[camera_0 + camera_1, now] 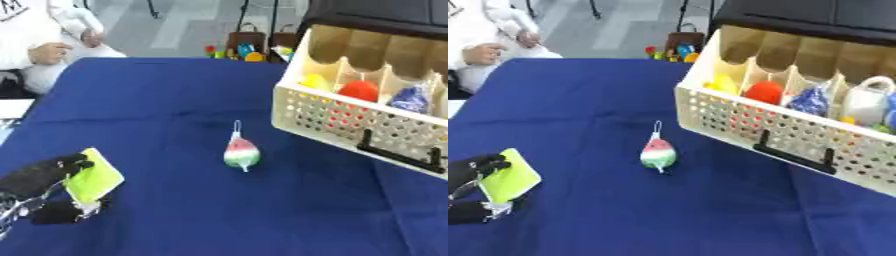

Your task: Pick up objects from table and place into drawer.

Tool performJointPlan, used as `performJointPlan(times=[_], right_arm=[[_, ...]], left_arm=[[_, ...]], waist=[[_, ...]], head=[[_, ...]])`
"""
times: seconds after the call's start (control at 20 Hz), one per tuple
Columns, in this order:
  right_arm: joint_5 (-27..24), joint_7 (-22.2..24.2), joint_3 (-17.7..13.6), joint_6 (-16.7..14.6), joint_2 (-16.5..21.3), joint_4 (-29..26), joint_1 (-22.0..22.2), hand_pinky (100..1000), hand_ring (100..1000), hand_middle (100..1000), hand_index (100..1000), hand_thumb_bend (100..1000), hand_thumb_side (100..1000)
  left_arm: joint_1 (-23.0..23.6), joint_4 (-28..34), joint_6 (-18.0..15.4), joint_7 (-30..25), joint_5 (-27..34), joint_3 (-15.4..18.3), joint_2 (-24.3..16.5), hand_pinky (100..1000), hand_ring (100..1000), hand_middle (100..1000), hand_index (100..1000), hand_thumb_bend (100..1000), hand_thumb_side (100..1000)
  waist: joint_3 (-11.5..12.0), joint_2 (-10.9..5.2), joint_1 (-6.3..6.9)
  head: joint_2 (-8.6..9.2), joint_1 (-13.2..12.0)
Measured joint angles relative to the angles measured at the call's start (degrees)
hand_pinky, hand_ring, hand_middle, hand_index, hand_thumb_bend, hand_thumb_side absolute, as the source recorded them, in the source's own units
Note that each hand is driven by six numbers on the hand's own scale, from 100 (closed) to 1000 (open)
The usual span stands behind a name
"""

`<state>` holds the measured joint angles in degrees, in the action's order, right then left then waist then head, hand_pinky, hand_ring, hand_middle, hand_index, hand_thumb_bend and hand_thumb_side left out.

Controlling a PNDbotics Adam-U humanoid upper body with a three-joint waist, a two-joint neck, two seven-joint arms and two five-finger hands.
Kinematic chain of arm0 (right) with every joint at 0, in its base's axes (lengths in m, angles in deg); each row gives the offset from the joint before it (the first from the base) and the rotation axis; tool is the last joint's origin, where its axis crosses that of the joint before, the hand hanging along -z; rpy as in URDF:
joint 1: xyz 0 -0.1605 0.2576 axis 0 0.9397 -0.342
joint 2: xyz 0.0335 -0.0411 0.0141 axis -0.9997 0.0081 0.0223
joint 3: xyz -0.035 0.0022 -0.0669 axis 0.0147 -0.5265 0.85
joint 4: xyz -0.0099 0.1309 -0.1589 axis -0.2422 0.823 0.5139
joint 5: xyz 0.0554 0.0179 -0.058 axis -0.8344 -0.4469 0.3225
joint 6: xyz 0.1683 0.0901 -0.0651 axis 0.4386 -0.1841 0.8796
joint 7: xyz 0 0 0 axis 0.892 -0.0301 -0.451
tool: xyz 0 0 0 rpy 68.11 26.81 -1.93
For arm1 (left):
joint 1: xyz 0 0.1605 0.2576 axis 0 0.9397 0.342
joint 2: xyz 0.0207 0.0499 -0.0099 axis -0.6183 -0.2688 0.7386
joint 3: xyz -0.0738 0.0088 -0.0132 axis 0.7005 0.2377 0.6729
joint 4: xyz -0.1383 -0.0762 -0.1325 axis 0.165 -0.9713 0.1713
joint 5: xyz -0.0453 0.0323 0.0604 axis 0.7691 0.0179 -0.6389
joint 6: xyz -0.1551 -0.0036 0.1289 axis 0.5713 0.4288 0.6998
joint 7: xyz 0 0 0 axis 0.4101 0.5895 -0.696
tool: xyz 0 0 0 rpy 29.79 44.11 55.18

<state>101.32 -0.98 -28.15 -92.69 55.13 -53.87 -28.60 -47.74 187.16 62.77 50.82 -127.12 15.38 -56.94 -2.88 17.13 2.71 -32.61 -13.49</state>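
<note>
My left hand sits at the lower left, fingers and thumb pinching a flat yellow-green card that tilts up from the blue table. A watermelon-coloured teardrop ornament with a white loop lies near the table's middle, well to the right of that hand. The cream perforated drawer stands pulled out at the right, with a black handle on its front. Its compartments hold a yellow thing, a red ball, a blue patterned thing and a white mug. My right hand is nowhere in view.
A dark cabinet tops the drawer. A person in white sits at the far left corner, off the task's things. Bags and colourful toys stand on the floor beyond the far edge. Open blue cloth lies between the ornament and the drawer.
</note>
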Motion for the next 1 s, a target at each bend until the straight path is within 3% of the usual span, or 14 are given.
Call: performJointPlan(times=[0.6, 0.8, 0.95, 1.0], right_arm=[[0.00, -0.19, 0.01, -0.20, -0.44, 0.00, -0.21, 593, 598, 592, 727, 100, 663], [0.00, -0.38, 0.01, -0.13, -0.45, 0.00, -0.22, 593, 598, 597, 727, 100, 663], [0.00, -0.71, 0.01, -0.03, -0.47, 0.00, -0.22, 593, 598, 597, 727, 100, 661], [0.00, -0.81, 0.01, 0.00, -0.47, 0.00, -0.22, 594, 597, 597, 727, 100, 662]], left_arm=[[-2.19, -3.90, -1.92, 0.60, -0.55, -0.77, -0.01, 806, 991, 1000, 1000, 449, 1000], [-2.53, -4.44, -2.55, 1.11, -0.71, -0.94, -0.01, 775, 966, 979, 1000, 310, 951], [-2.60, -4.62, -2.47, 1.87, -0.71, -0.97, -0.01, 753, 950, 957, 997, 121, 854], [-2.60, -4.62, -2.32, 2.21, -0.71, -0.98, -0.01, 747, 944, 947, 986, 100, 818]], waist=[[-0.32, 0.51, -0.14], [-0.33, 0.53, -0.19], [-0.34, 0.56, -0.19], [-0.34, 0.59, -0.19]], head=[[0.54, -0.63], [0.61, -0.80], [0.73, -0.90], [0.75, -0.90]])
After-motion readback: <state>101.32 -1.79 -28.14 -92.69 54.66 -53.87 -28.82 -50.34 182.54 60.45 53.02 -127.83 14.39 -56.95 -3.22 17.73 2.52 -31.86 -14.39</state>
